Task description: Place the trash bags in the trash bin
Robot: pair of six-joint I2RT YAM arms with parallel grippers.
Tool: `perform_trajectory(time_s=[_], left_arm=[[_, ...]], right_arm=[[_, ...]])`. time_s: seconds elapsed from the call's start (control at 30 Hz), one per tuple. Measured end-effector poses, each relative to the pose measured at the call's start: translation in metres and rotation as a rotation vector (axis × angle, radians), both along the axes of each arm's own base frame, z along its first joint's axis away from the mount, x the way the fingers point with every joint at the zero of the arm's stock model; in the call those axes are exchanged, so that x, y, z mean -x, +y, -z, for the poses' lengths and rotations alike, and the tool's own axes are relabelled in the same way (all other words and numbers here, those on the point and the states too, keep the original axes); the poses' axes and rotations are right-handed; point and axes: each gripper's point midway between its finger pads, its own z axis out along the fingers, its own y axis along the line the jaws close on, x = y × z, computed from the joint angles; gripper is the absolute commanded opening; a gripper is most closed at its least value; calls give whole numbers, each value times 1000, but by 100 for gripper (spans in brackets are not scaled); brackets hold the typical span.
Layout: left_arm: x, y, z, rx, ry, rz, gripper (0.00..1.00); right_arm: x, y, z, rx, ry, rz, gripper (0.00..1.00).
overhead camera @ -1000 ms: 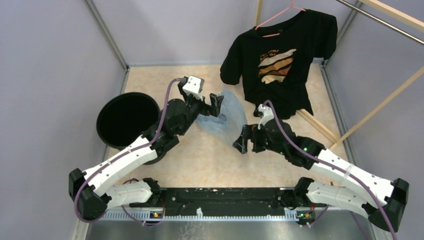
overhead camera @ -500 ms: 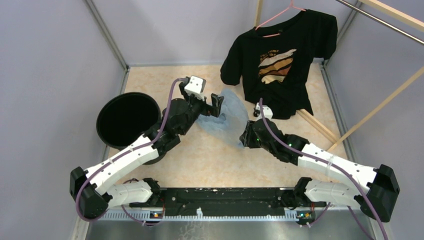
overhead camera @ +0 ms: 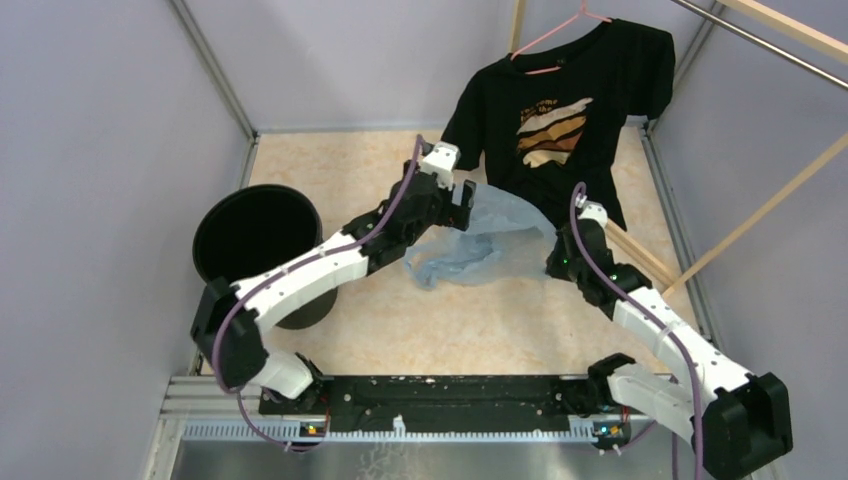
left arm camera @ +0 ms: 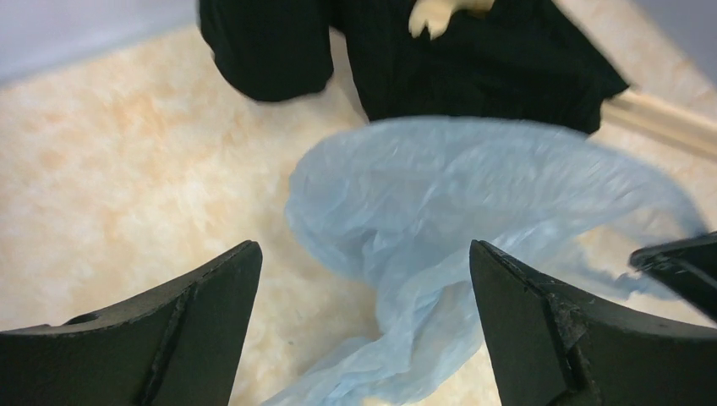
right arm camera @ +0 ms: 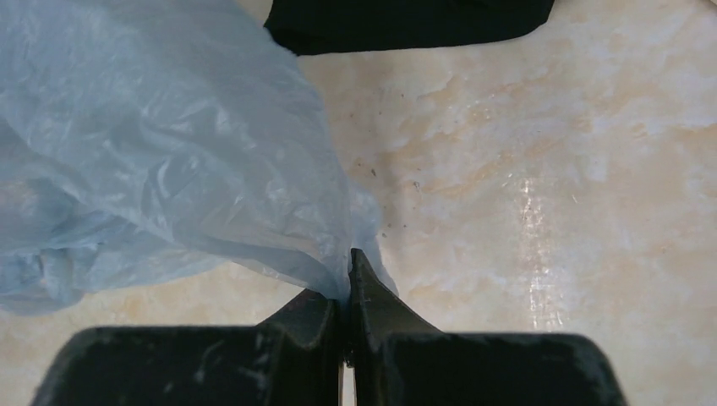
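Observation:
The pale-blue trash bag (overhead camera: 478, 243) lies crumpled on the beige floor, with one part drawn out toward the right. My right gripper (overhead camera: 553, 262) is shut on the bag's thin edge (right arm camera: 254, 169), and the film is pinched between its fingertips (right arm camera: 348, 269). My left gripper (overhead camera: 463, 203) hovers over the bag's far left part. It is open, and its fingers straddle the film (left arm camera: 440, 220) without touching it (left arm camera: 362, 254). The round black trash bin (overhead camera: 256, 190) stands upright at the left, apart from the bag, with the left arm passing its right side.
A black printed T-shirt (overhead camera: 560, 110) hangs on a pink hanger just behind the bag, its hem close to both grippers (left arm camera: 473, 59). A wooden rack bar (overhead camera: 760, 215) slants along the right. Grey walls close in the floor on three sides.
My right gripper has shut on the bag's edge and drawn it to the right. My left arm has stretched farther back and right, still open, and now hangs over the bag.

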Motion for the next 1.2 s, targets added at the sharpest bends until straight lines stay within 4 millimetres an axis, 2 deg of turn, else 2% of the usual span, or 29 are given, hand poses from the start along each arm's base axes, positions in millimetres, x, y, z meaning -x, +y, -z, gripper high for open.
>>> perform_trajectory(time_s=[0.13, 0.2, 0.27, 0.4, 0.5, 0.6, 0.67, 0.73, 0.8, 0.93, 1.03, 1.2], left_arm=[[-1, -12, 60, -77, 168, 14, 99], [3, -11, 77, -99, 225, 19, 99], [7, -10, 82, -94, 260, 21, 99], [11, -12, 75, -39, 281, 16, 98], [14, -4, 69, 19, 308, 10, 98], [12, 26, 78, 91, 376, -17, 95], [3, 52, 92, 113, 424, -73, 93], [-4, 68, 106, 114, 459, -114, 86], [-3, 68, 118, 114, 496, -113, 82], [4, 66, 142, 83, 563, -107, 81], [7, 72, 150, 61, 578, -131, 79], [7, 73, 157, 53, 596, -148, 86]], right_arm=[[3, -7, 2, 23, 18, -35, 0], [3, -11, 3, 23, 27, -36, 0], [2, -16, 4, 17, 34, -26, 0], [1, -20, 4, 1, 42, -29, 0], [2, -16, 4, -12, 44, -49, 0], [3, -12, 1, -26, 36, -71, 0], [4, -9, -1, -37, 30, -85, 0], [4, -7, -1, -43, 28, -98, 0], [3, -5, -3, -50, 24, -107, 0], [2, -2, -4, -61, 15, -118, 0], [3, -1, -6, -66, 10, -123, 0], [3, -1, -7, -67, 6, -128, 0]])
